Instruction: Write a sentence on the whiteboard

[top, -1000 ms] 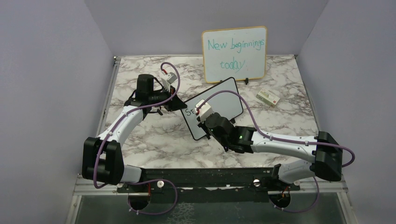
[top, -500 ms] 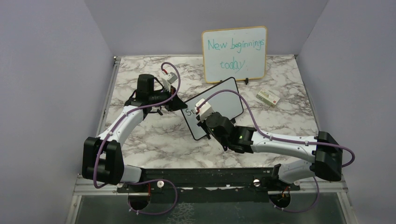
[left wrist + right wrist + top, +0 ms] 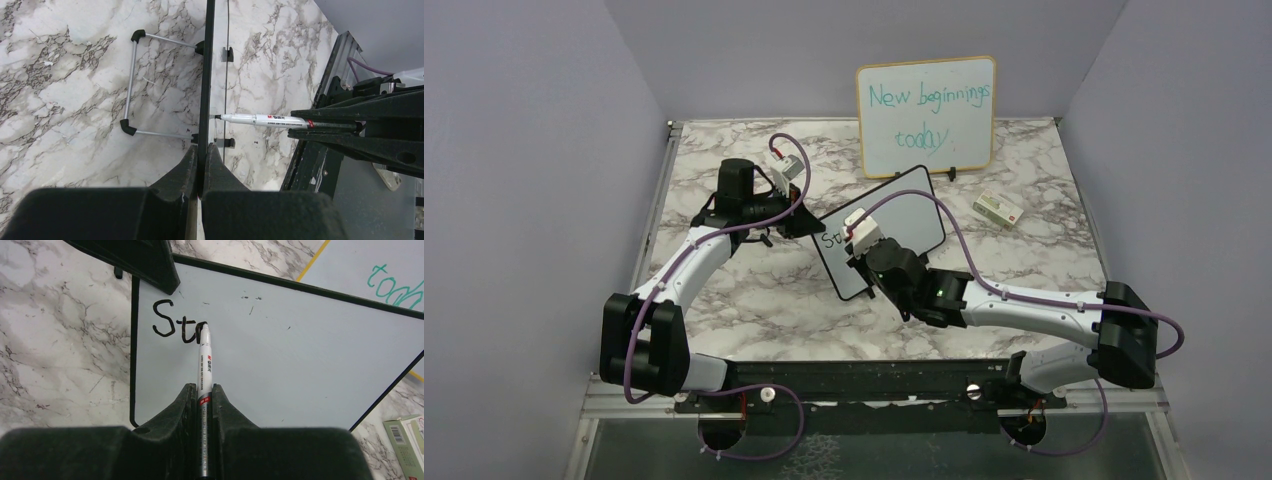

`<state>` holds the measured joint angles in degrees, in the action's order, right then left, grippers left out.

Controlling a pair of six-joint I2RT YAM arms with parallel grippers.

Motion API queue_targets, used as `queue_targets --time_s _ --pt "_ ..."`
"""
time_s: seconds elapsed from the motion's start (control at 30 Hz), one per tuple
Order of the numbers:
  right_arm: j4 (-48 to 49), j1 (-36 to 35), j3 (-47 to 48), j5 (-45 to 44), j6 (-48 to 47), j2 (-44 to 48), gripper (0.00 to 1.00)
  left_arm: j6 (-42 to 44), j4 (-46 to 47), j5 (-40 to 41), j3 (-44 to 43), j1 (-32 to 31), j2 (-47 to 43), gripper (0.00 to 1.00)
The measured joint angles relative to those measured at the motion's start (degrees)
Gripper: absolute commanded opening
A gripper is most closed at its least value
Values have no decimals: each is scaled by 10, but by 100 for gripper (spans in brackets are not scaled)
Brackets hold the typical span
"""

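The small black-framed whiteboard (image 3: 904, 215) stands tilted mid-table, with black letters "Str" (image 3: 177, 326) at its upper left. My left gripper (image 3: 802, 222) is shut on the board's top edge at the left corner, seen edge-on in the left wrist view (image 3: 205, 75), its fingers (image 3: 182, 172) pinching the frame. My right gripper (image 3: 203, 388) is shut on a white marker (image 3: 204, 360), whose tip touches the board at the "r". The marker also shows in the left wrist view (image 3: 260, 119), pressed against the board's face. The right gripper sits in front of the board in the top view (image 3: 864, 262).
A larger wood-framed board (image 3: 927, 115) with teal writing "New beginnings today" stands at the back. A small green-white box (image 3: 998, 209) lies right of the whiteboard. The whiteboard's wire stand (image 3: 131, 82) rests on the marble table (image 3: 754, 300).
The right gripper with the marker has shifted slightly right along the board as the writing grew from "St" towards "Str". The left arm has not moved.
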<state>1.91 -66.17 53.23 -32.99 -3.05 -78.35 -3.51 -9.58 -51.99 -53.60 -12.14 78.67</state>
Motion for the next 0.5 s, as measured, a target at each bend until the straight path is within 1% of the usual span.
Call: queue_targets --time_s 0.5 --pt "-1 5 0 -6 4 0 1 0 0 2 0 0 0 0"
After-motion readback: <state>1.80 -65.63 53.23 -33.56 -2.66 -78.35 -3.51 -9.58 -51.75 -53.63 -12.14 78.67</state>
